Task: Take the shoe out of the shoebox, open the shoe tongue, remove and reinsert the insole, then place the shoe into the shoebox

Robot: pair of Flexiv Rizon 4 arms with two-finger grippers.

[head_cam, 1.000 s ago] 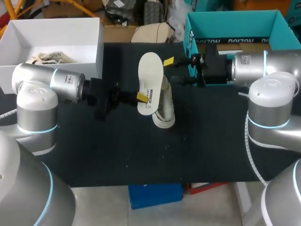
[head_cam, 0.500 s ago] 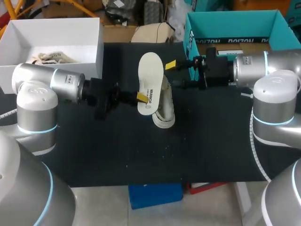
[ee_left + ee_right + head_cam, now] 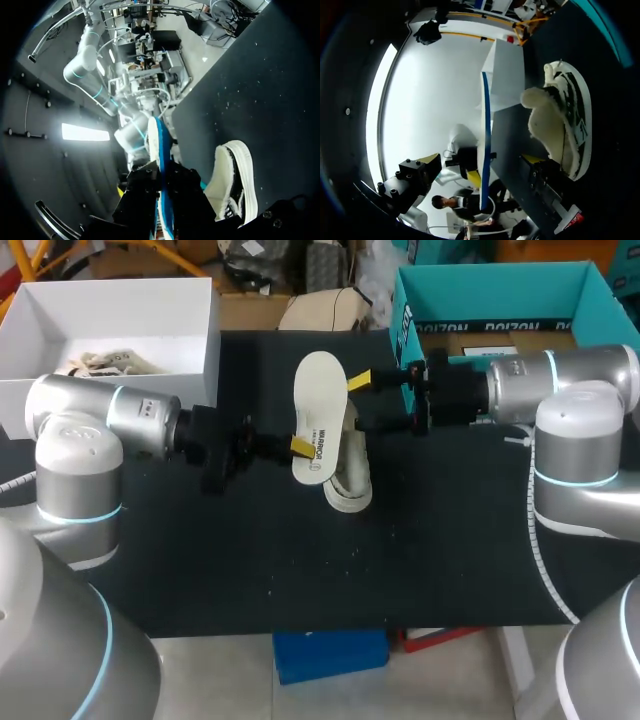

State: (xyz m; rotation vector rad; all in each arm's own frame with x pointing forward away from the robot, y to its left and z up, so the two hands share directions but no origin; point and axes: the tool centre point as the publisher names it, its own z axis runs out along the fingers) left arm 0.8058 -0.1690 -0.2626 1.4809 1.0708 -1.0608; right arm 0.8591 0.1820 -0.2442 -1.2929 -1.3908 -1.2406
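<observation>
A white insole [image 3: 320, 410] with a blue underside is held flat over the table, my left gripper [image 3: 300, 446] shut on its edge. In the left wrist view the insole [image 3: 159, 160] is edge-on between the black fingers [image 3: 145, 192]. Below it a white fleece-lined shoe [image 3: 350, 478] stands on its sole on the black table. My right gripper [image 3: 362, 402] stands wide open just right of the insole, touching nothing. In the right wrist view the insole [image 3: 486, 135] is edge-on ahead of the gap between the yellow fingertips [image 3: 429, 161], with the shoe [image 3: 562, 120] beside it.
A white open box [image 3: 190, 300] with crumpled paper inside stands at the back left. A teal shoebox [image 3: 405, 310] stands at the back right, behind my right arm. The black table top [image 3: 300, 570] stretches bare toward the front edge.
My right gripper has moved left toward the insole, still wide open. The left arm, the insole and the shoe have stayed put.
</observation>
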